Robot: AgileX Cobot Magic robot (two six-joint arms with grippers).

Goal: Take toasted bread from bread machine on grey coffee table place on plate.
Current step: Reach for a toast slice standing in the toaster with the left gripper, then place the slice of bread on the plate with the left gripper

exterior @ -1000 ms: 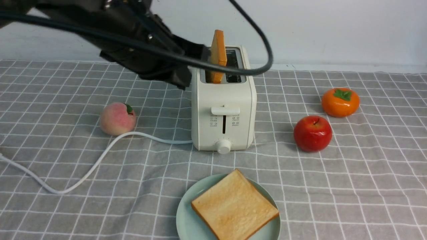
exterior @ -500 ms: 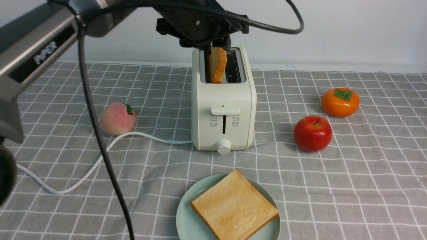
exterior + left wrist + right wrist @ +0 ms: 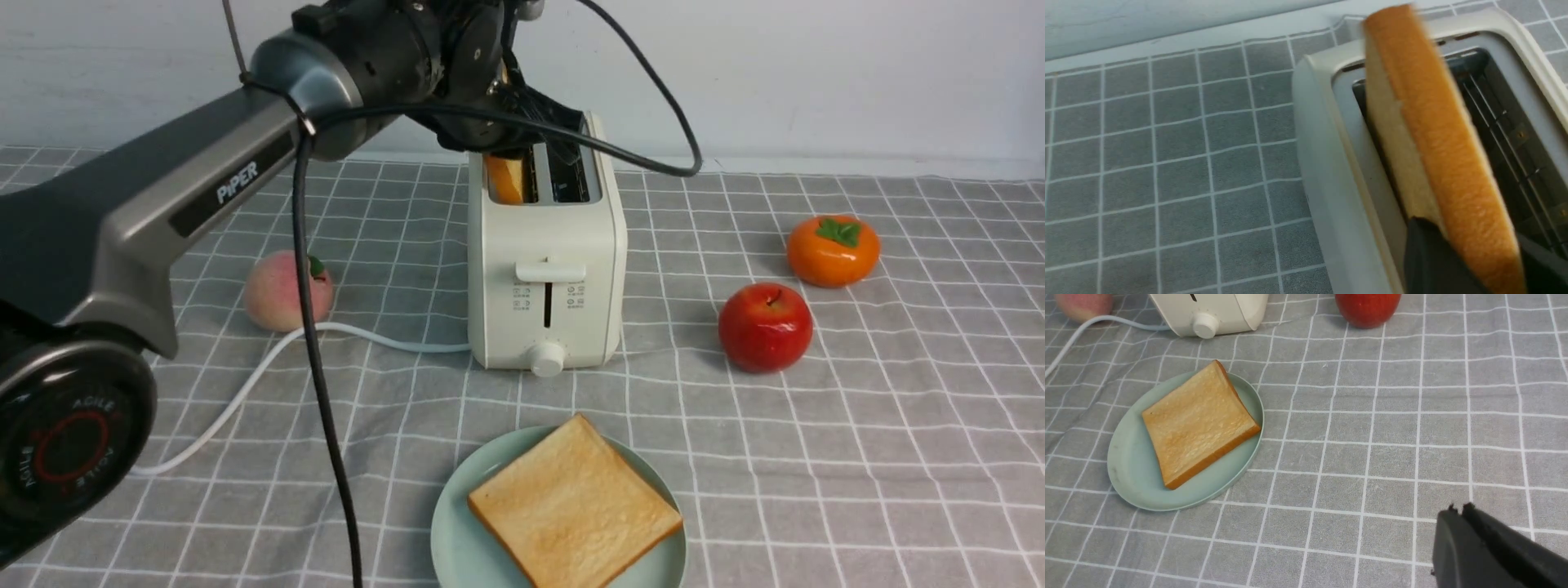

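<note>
The cream-white bread machine point(image 3: 547, 245) stands mid-table on the grey coffee table point(image 3: 898, 449). One slice of toasted bread point(image 3: 504, 178) stands in its left slot, its upper part hidden by my left wrist. In the left wrist view this slice point(image 3: 1437, 134) leans in the slot with a black finger point(image 3: 1425, 253) on each face. My left gripper point(image 3: 1472, 230) is closing on it, above the toaster top point(image 3: 514, 151). A second slice point(image 3: 571, 506) lies flat on the mint-green plate point(image 3: 453, 523) in front. My right gripper point(image 3: 1457, 508) is shut and empty, high over the cloth right of the plate point(image 3: 1126, 469).
A peach point(image 3: 282, 290) lies left of the toaster, with the white cord point(image 3: 245, 392) curving past it towards the front left. A red apple point(image 3: 765, 327) and an orange persimmon point(image 3: 833, 249) sit to the right. A white wall runs behind the table.
My left arm has swung from the toaster's left side to above it and come down. Its fingers now sit on either side of the slice in the slot.
</note>
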